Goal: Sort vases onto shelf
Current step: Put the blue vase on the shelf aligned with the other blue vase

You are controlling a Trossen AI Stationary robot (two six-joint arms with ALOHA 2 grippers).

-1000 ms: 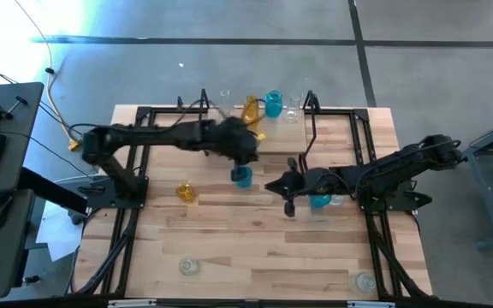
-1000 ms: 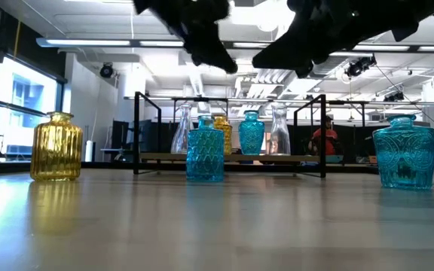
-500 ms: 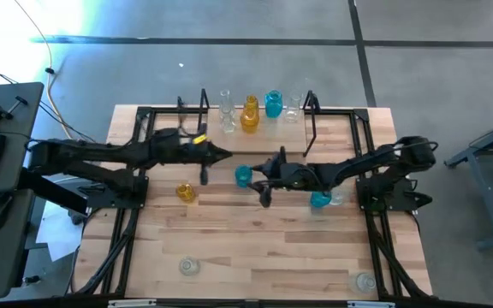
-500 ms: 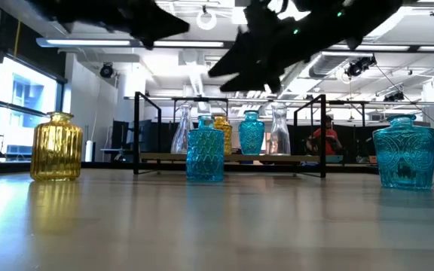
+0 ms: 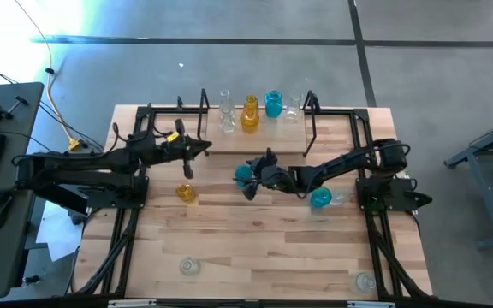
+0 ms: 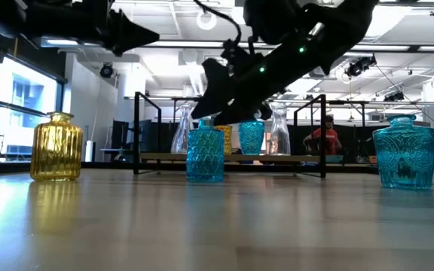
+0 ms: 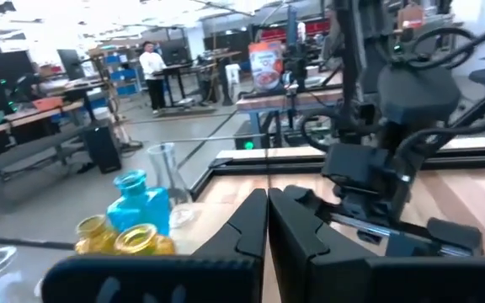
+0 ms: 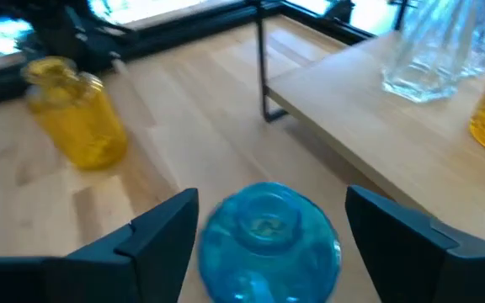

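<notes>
A teal vase (image 5: 242, 175) stands on its base in the middle of the table. My right gripper (image 8: 272, 200) is open around its top, one finger on either side with a gap to the glass; in the low view it (image 6: 215, 114) hovers at the vase's neck (image 6: 205, 124). My left gripper (image 7: 268, 206) is shut and holds nothing, up in the air over the table's left half (image 5: 204, 147). On the shelf (image 5: 268, 133) at the far edge stand three clear vases, two amber ones (image 5: 249, 115) and a teal one (image 5: 273, 104).
An amber vase (image 5: 185, 192) stands on the table left of the middle. A teal vase (image 5: 319, 199) with a clear one beside it stands under my right arm. Two clear vases (image 5: 189, 267) (image 5: 365, 281) stand near the front edge. The shelf's black loop ends (image 5: 311, 115) rise at each side.
My left gripper has drawn back from the shelf toward the table's left edge. My right gripper has gone toward the table's left and down to the teal vase in the middle, so that its fingers now flank the vase's top. No vase has moved.
</notes>
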